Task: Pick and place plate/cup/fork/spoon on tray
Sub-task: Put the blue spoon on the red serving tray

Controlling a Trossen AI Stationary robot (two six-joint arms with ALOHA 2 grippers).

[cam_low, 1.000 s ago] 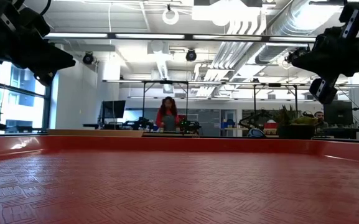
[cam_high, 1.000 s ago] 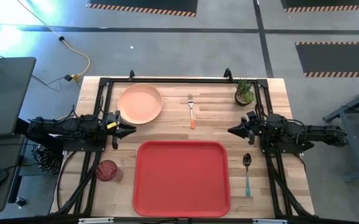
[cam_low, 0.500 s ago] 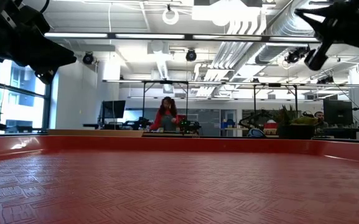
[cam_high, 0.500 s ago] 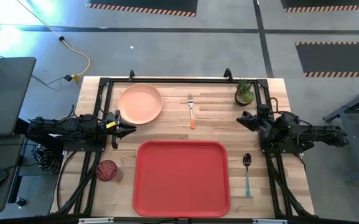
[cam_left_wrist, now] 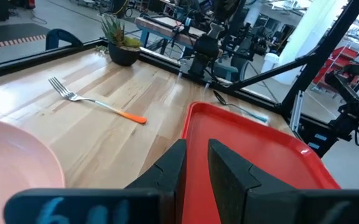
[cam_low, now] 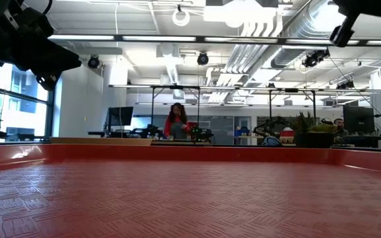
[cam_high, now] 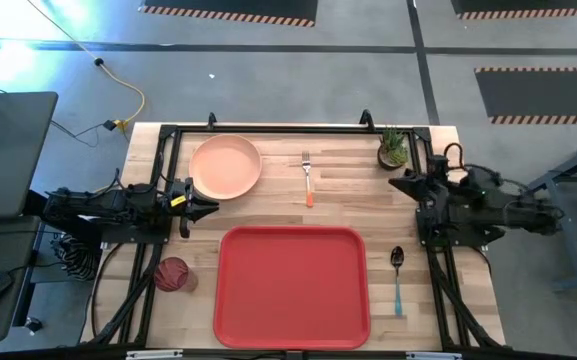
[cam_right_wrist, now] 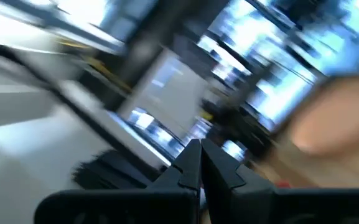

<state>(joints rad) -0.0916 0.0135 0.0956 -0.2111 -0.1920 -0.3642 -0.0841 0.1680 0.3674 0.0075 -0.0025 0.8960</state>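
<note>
On table, nothing sitting in tray [cam_high: 293, 285] yet: plate [cam_high: 226, 166], fork [cam_high: 308, 178] far; cup [cam_high: 172, 273] left; spoon [cam_high: 398, 277] right. Left gripper [cam_high: 206, 205] idling, jaws slightly parted; right gripper [cam_high: 400, 184] pressed together, empty.

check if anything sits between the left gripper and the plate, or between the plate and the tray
Nothing visible does. The left gripper sits just beside the plate, and only bare table lies between the plate and the tray.
</note>
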